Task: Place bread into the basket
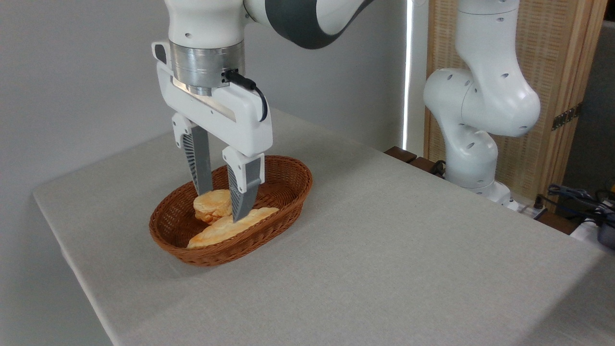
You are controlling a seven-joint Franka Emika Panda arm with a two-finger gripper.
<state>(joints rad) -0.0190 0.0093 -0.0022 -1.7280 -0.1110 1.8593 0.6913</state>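
Bread (226, 227) lies inside the basket (288, 178), near the worktop's (384, 250) left back edge. The pincer (222, 204) stands parted above the loaf, fingers apparently loose, gripping nothing. Best to lift straight up, clear of the rim, without dragging the loaf.

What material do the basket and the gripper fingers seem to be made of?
The basket: woven wicker, reddish-brown, with visible weave and a braided rim. The gripper fingers: probably grey plastic, matte, with ribbed sides; metal cannot be ruled out.
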